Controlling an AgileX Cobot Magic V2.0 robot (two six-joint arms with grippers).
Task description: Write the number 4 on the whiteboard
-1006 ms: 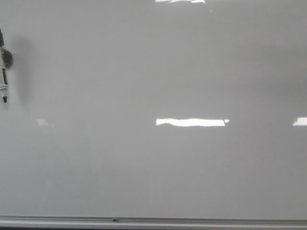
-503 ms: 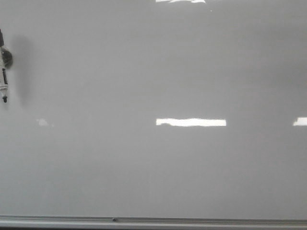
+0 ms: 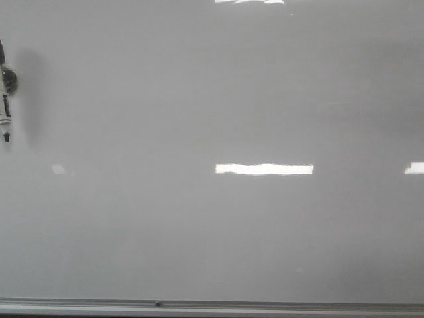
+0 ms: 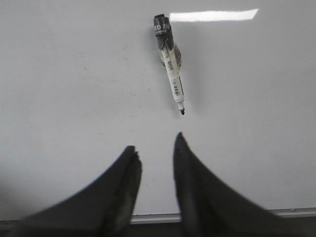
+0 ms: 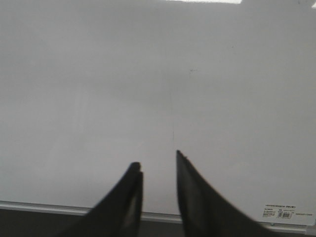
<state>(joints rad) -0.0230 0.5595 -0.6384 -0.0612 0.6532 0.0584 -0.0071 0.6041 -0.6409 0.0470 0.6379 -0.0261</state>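
Plainly no number 4 to be found anywhere on the whiteboard (image 3: pixel 212 232) — glossy pale grey surface across the whole front view, grey metal rail (image 3: pixel 212 307) along its lower edge, bright rectangular light reflections (image 3: pixel 264 169) near mid-board and at the right edge. Hanging at the board's far left edge in the front view, a marker (image 3: pixel 6 109), white barrel, dark cap end up, black tip pointing down, soft shadow beside it. Seen again from the left wrist camera: marker (image 4: pixel 170 64) slightly tilted, clipped or stuck to the board, tip just beyond the left tool (image 4: pixel 155 148). Left tool parted by a narrow gap, fingers (image 4: pixel 129 163) dark and tapering, holding nothing, touching nothing — marker tip near but apart from them. Right tool (image 5: pixel 157 160) likewise slightly open, empty, fingers (image 5: pixel 190 173) facing bare board with a faint thin vertical trace (image 5: pixel 172 123) ahead of them. Small label sticker (image 5: pixel 285 213) near the rail in the right wrist view.
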